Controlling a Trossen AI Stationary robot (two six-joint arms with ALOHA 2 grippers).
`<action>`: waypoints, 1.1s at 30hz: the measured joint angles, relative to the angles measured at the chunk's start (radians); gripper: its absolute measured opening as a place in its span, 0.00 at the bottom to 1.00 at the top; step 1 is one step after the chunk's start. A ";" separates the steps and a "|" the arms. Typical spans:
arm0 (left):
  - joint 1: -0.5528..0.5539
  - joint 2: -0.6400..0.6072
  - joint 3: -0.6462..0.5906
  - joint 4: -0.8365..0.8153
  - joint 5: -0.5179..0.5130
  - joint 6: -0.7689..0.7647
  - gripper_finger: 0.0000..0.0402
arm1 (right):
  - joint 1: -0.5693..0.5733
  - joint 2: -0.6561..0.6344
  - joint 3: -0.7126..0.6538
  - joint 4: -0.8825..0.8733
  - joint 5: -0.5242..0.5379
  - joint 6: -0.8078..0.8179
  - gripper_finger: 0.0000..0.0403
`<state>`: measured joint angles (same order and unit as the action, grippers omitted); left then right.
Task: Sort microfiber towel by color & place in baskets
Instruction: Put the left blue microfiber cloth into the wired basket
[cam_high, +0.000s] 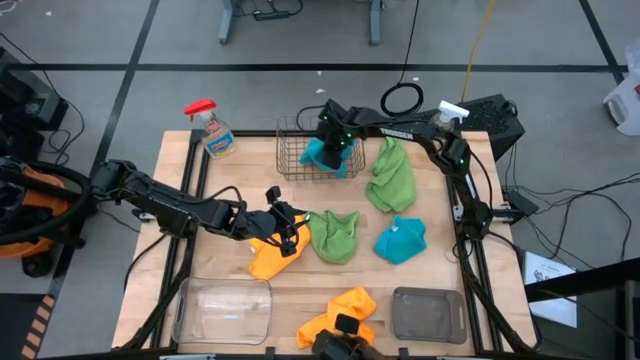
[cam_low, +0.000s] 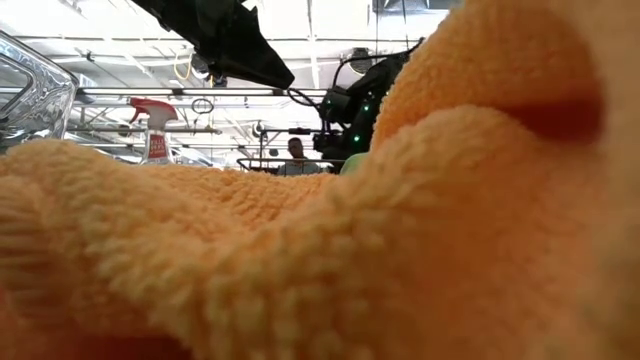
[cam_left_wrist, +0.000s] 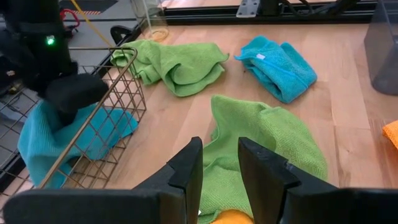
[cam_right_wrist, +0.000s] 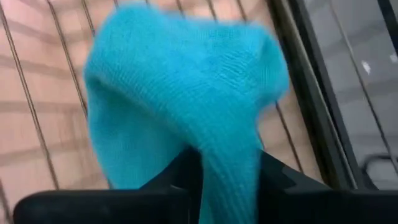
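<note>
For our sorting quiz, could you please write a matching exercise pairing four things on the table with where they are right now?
Things:
1. teal towel at the right gripper
2. second teal towel
3. clear plastic bin
4. spray bottle

Places:
A. far left corner of the table
B. in the wire mesh basket
C. bare wood, right of centre
D. near edge, left side

Pairs: 1-B, 2-C, 3-D, 4-A

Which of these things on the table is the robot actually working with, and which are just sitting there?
Part of the job:
teal towels
green towels
orange towels
wire basket
clear bin
grey bin

Just lying about:
spray bottle with red trigger
spray bottle with white trigger
</note>
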<state>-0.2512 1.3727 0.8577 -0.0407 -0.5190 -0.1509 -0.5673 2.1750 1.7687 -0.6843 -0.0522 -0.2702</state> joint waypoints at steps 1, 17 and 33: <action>0.000 0.000 0.000 0.000 0.000 0.000 0.27 | 0.004 -0.004 0.000 -0.002 0.024 0.001 0.22; 0.000 0.000 0.000 -0.006 0.000 0.001 0.27 | 0.033 -0.075 0.001 -0.004 0.046 0.017 0.09; 0.000 0.000 0.000 -0.011 0.000 0.002 0.27 | 0.010 0.065 0.001 0.024 -0.088 0.036 0.01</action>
<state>-0.2508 1.3724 0.8577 -0.0520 -0.5190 -0.1490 -0.5574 2.2403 1.7702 -0.6605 -0.1398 -0.2342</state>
